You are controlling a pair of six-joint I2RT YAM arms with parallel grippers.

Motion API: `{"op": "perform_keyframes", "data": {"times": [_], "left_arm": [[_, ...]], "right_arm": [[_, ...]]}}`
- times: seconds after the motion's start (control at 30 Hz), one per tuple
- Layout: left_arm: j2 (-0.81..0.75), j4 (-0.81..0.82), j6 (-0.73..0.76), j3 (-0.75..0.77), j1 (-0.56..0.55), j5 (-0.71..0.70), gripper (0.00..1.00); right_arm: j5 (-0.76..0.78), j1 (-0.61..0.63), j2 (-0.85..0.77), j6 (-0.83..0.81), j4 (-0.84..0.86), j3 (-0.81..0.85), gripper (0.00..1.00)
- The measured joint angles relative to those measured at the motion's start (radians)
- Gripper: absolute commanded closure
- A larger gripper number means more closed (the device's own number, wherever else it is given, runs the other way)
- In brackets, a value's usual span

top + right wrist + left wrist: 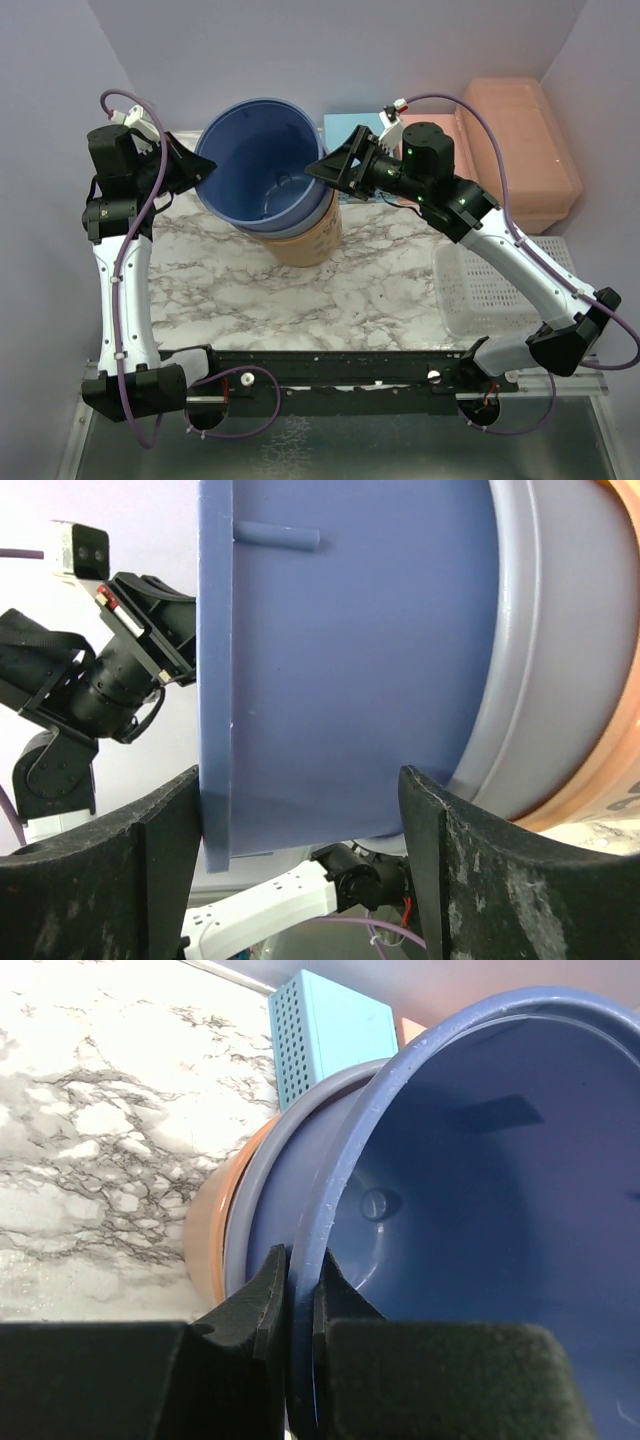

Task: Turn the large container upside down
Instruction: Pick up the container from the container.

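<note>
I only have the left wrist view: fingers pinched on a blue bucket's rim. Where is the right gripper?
Observer: The right gripper is open, with the opposite rim of the blue bucket between its fingers.
Operator: Is the bucket upright?
Observer: No, it is tilted, its mouth leaning left.
Operator: Anything else big around?
Observer: A peach box sits at the far right, with no gripper on it.

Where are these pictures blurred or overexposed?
Left wrist view: the left gripper, clamping the round blue plastic bucket, is soft; the white marble table looks washed out. Right wrist view: the right gripper is sharp against a bright wall. Top view: sharp, evenly lit.
</note>
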Motion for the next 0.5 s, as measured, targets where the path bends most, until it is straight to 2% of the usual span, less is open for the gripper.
{"op": "perform_keyframes", "data": {"times": [0.5], "left_arm": [[-0.048, 0.089, -0.050, 0.000, 0.001, -0.004, 1.00]], "right_arm": [[-0.072, -0.002, -0.021, -0.016, 0.080, -0.005, 0.26]]}}
